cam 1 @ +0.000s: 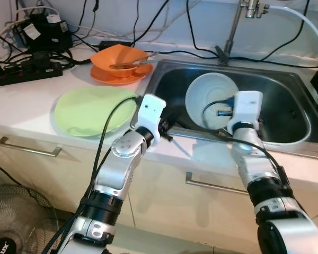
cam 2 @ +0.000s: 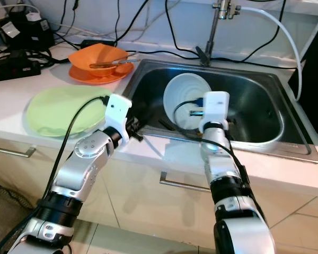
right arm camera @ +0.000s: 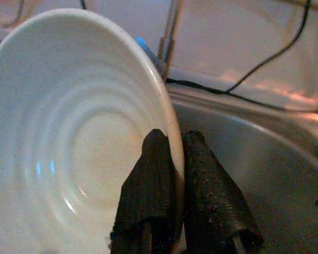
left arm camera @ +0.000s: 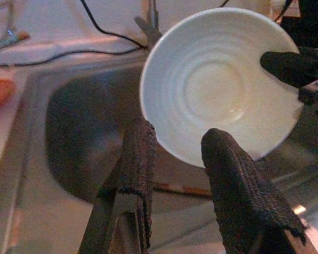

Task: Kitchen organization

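Observation:
A white ridged bowl [cam 1: 209, 98] is held up tilted over the steel sink [cam 1: 286, 87]. My right gripper [right arm camera: 174, 174] is shut on the bowl's rim, one finger inside and one outside. The bowl [left arm camera: 217, 79] also faces my left gripper [left arm camera: 175, 164], which is open over the sink's front left edge with nothing between its fingers. On the counter to the left lie a light green plate [cam 1: 93, 111] and an orange bowl [cam 1: 119, 58] on an orange plate, with a utensil across it.
A tap [cam 1: 238, 26] with a white hose rises behind the sink. Black cables and a power strip [cam 1: 21, 74] lie at the counter's back left. Drawer handles [cam 1: 29, 148] run below, and a fan [cam 1: 10, 222] stands on the floor at left.

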`<state>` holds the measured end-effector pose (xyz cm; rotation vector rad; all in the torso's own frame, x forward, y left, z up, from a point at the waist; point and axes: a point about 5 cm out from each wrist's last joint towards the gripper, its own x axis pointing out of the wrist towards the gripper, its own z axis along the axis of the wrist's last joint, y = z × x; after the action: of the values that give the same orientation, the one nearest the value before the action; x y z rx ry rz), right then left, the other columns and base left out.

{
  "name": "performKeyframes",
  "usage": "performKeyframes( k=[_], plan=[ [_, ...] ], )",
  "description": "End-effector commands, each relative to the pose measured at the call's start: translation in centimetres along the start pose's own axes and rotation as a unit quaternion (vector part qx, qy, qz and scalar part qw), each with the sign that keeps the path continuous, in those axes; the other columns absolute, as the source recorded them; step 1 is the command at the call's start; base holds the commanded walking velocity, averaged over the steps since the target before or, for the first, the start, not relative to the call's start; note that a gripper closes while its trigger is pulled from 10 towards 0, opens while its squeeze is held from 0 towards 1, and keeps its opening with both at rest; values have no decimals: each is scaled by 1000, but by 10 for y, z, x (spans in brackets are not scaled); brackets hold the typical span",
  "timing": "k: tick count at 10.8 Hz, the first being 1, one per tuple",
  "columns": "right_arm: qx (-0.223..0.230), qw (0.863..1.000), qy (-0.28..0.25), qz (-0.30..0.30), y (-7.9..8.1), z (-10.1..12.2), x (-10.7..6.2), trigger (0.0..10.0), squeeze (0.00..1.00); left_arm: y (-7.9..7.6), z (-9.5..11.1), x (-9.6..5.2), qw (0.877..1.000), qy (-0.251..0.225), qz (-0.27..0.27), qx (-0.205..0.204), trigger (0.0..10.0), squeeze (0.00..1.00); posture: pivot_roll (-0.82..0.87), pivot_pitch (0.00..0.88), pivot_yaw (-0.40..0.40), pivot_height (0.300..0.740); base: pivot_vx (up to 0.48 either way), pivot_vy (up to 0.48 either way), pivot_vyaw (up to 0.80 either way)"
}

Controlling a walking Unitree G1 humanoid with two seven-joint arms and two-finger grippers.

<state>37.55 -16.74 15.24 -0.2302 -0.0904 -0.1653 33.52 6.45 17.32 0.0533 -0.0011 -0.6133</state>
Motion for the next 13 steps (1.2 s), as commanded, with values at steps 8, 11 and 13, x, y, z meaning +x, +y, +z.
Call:
performKeyframes(
  k=[8, 11, 13],
  plan=[
    [-84, 989, -33, 114, 40, -3, -1, 10000, 0, -14, -20, -14, 990, 113, -25, -79, 10000, 0, 225, 0, -6, 740, 0, 0, 0],
    [-85, 988, -29, 123, 42, -5, -1, 10000, 0, 7, -14, -21, 991, 128, 15, -36, 10000, 0, 235, 0, -9, 740, 0, 0, 0],
    [-86, 988, -21, 127, 42, -9, -2, 10000, 0, 10, -7, -22, 992, 119, 15, -27, 10000, 0, 236, 0, -8, 740, 0, 0, 0]
  ],
)
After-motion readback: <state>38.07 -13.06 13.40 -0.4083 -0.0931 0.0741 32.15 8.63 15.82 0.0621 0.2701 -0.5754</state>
